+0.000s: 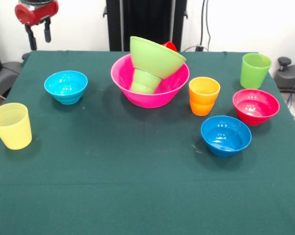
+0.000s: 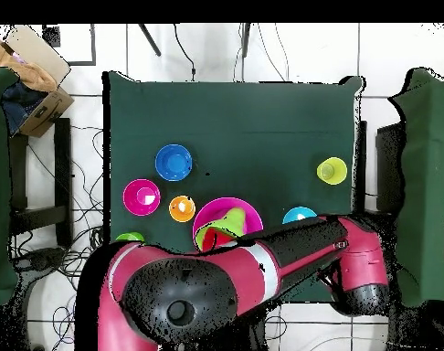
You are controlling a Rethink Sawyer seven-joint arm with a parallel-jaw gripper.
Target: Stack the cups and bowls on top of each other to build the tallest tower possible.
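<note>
Nearest the camera on the green worktop (image 1: 137,196), the yellow cup (image 1: 11,126) and darker blue bowl (image 1: 226,135) are seen empty and unstacked, as are the magenta bowl (image 1: 256,105), orange cup (image 1: 204,95) and light blue bowl (image 1: 65,86). At centre, the tower (image 1: 151,73) is judged toppled: the pink bowl (image 1: 149,93) holds an upturned green cup (image 1: 145,81), with a tilted lime bowl (image 1: 157,56) and red cup (image 1: 170,46) above. The lime cup (image 1: 255,70) is left at upper right. The end effector (image 1: 38,34), spread and empty, is seen upper left.

Looks like a robotics lab, not anyone's home. A red Sawyer arm (image 2: 262,265) is mounted at a surface (image 1: 137,196) draped in dark green cloth, on a white tiled floor (image 2: 381,55) with loose cables (image 2: 185,50) trailing around. A cardboard box (image 2: 29,78), probably storage, sits off in one corner.
</note>
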